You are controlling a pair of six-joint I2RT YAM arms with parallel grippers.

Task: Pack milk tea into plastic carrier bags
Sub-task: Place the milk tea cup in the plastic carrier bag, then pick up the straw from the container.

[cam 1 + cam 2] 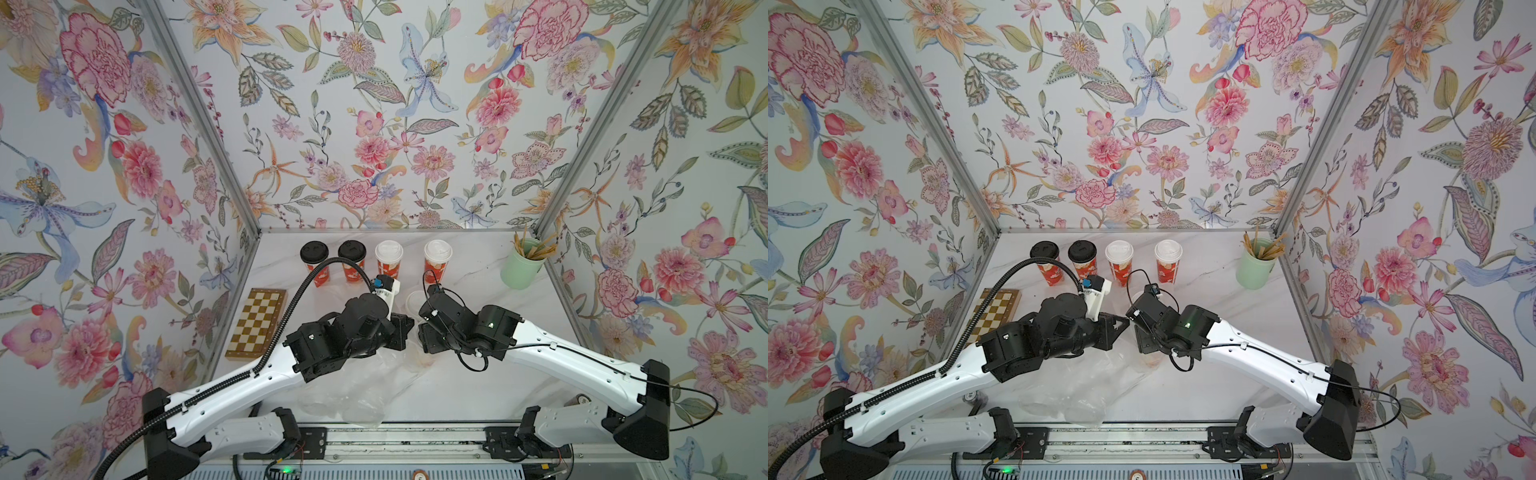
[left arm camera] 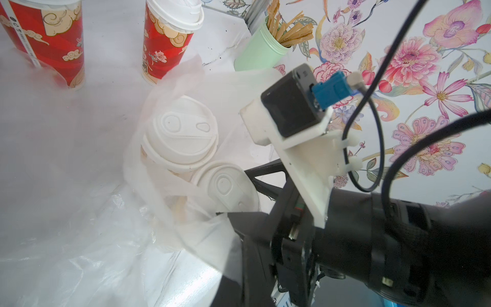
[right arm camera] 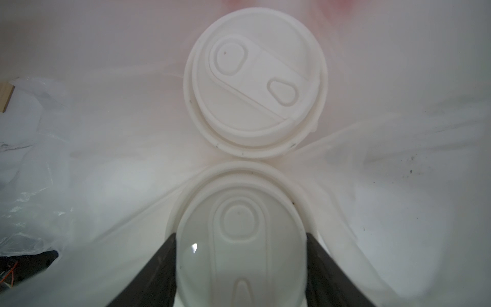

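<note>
The right gripper [image 3: 240, 234] clamps the near cup [image 3: 239, 202] upright, lid touching the bagged cup [image 3: 255, 79] ahead — left gripper [image 1: 405, 326] pressed together.

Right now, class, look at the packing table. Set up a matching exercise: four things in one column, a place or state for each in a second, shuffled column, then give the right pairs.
Column one:
1. chessboard
2. mint-green cup
3. right gripper
4. leftmost black-lidded cup

Column two:
A. holding brown sticks
B. closed on a white-lidded cup inside a carrier bag
C. lying flat, checkered face up
D. standing at the back row's left end

Pairs: 1-C, 2-A, 3-B, 4-D
</note>
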